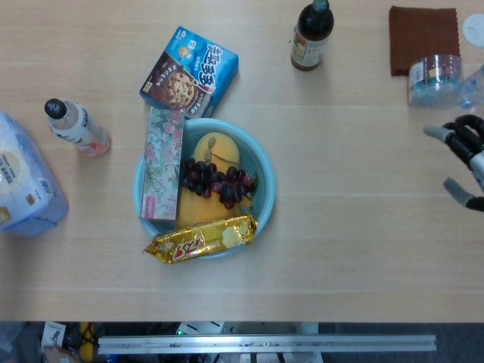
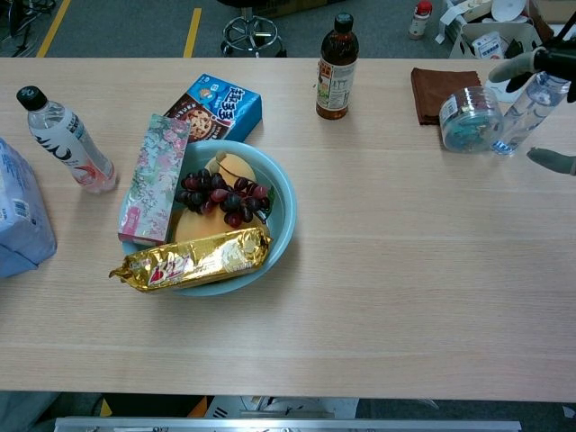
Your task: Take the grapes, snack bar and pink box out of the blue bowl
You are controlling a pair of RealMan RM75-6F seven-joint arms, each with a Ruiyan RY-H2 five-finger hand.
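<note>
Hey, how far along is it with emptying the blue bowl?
Nothing looks done yet. The grapes, snack bar and pink box all sit in or across the blue bowl. In hand: nothing. The right hand shows at the table's right edge, fingers apart and empty, far from the bowl. The left hand is not in view. All three items remain to be taken out.

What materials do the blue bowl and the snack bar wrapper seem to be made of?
The blue bowl looks like smooth plastic: even pale colour, thin rim, soft sheen. The snack bar wrapper seems metallised foil: shiny gold, crinkled, with bright highlights.
</note>
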